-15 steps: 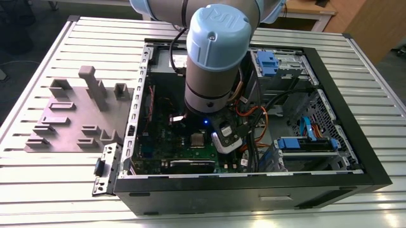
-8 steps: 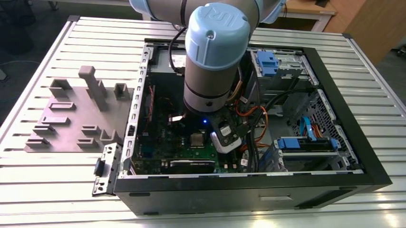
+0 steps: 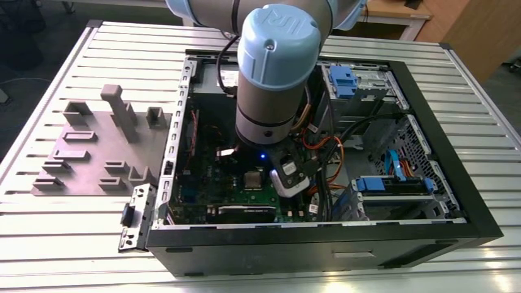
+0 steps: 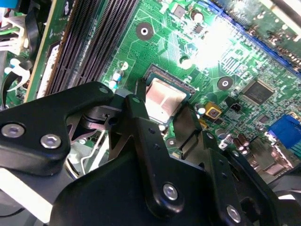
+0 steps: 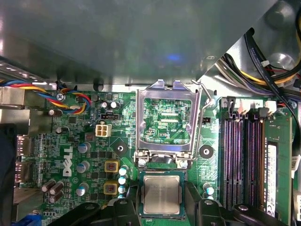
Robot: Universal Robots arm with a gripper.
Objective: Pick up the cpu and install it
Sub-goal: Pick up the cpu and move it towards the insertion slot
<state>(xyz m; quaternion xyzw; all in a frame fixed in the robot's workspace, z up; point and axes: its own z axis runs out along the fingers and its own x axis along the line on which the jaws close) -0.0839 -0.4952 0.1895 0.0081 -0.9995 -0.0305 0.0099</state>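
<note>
The cpu (image 5: pixel 162 194), a small square chip with a silver-grey top, lies flat in the socket of the green motherboard (image 5: pixel 70 155). It also shows in the second wrist view as the cpu (image 4: pixel 164 96) and in the exterior view as the cpu (image 3: pixel 254 179). My gripper (image 5: pixel 162 213) straddles it, its black fingers (image 5: pixel 126 212) pressed against two opposite edges of the chip. In the second wrist view the gripper (image 4: pixel 164 110) reaches down over the same spot. The silver socket frame (image 5: pixel 139 122) is swung up, away from the chip.
The socket's wire lever (image 5: pixel 205 117) stands raised beside the frame. Dark memory slots (image 5: pixel 240 155) run next to the socket. Coloured wires (image 5: pixel 70 96) cross the board. The open computer case (image 3: pixel 440 140) walls in the arm. A grey fixture plate (image 3: pixel 89 152) lies at the exterior view's left.
</note>
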